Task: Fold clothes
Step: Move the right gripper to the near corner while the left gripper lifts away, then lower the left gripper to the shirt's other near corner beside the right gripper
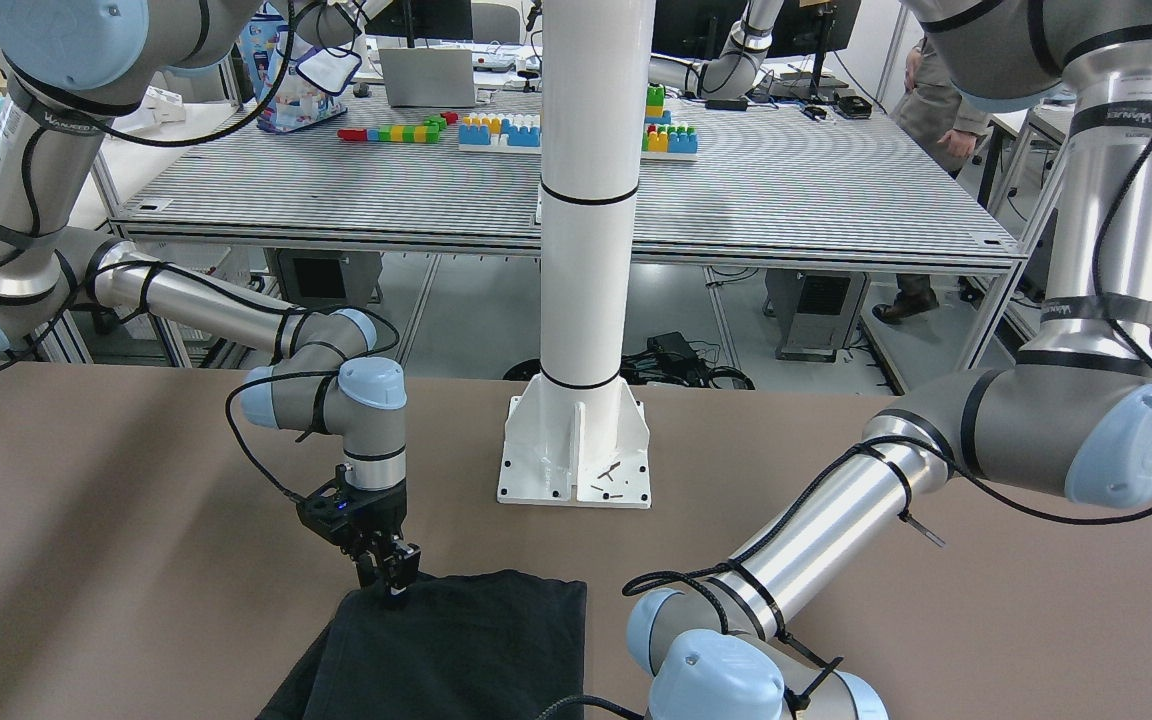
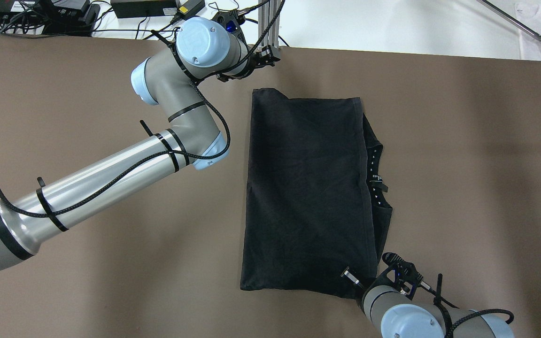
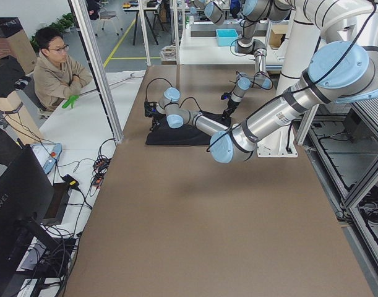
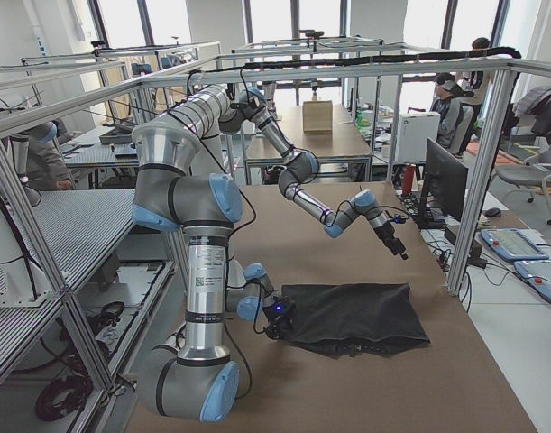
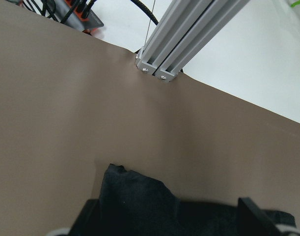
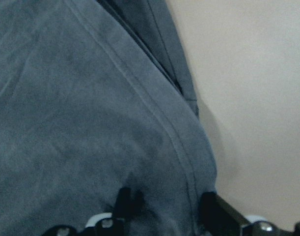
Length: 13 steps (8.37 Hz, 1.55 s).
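We note brown surface (image 2: 64, 291) filling overhead view. Black garment (image 2: 305, 188) lies flat on it at frame centre, with second layer peeking out along its right edge. Left arm (image 2: 101, 183) enters from frame left. Left gripper (image 4: 399, 249) hovers above garment's upper-left corner, jaws spread wide. Right gripper (image 1: 392, 585), lower right in overhead view, sits on garment's lower-right corner, jaws either side of fabric. We cannot tell whether they clamp it.

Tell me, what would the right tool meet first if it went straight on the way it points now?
The black garment. The right tool points down at a corner of it, and its wrist view shows fabric right at the fingertips, perhaps already touching. Under the cloth is the table.
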### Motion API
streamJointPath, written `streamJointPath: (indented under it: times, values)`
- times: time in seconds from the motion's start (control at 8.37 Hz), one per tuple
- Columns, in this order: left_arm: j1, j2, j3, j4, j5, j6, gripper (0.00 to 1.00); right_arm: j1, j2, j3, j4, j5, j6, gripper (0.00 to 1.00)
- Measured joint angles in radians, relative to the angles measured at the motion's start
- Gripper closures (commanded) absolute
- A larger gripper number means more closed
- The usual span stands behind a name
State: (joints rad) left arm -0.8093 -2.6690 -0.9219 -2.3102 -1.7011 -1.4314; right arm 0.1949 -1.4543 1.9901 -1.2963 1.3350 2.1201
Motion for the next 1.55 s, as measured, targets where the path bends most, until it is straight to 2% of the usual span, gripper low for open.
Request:
streamJointPath:
  times: [0.48, 0.72, 0.84, 0.96, 1.2, 1.31, 1.55]
  values:
    - [0.012, 0.001, -0.008, 0.000, 0.017, -0.018, 0.00, 0.007, 0.003, 0.014, 0.000, 0.003, -0.003, 1.00]
    - [0.015, 0.020, -0.065, 0.027, 0.021, -0.047, 0.00, 0.014, 0.000, 0.064, -0.006, 0.009, -0.011, 1.00]
    - [0.042, 0.055, -0.171, 0.096, 0.028, -0.112, 0.00, 0.015, 0.000, 0.078, -0.007, 0.011, -0.013, 1.00]
    - [0.108, 0.123, -0.341, 0.204, 0.076, -0.196, 0.00, 0.016, 0.000, 0.091, -0.007, 0.011, -0.013, 1.00]
    - [0.332, 0.337, -0.712, 0.379, 0.286, -0.359, 0.00, 0.016, 0.000, 0.108, -0.008, 0.012, -0.013, 1.00]
    - [0.455, 0.453, -0.852, 0.419, 0.401, -0.416, 0.00, 0.016, -0.002, 0.111, -0.007, 0.011, -0.013, 1.00]
    - [0.598, 0.570, -0.960, 0.442, 0.521, -0.499, 0.01, 0.016, -0.004, 0.111, -0.005, 0.012, -0.012, 1.00]
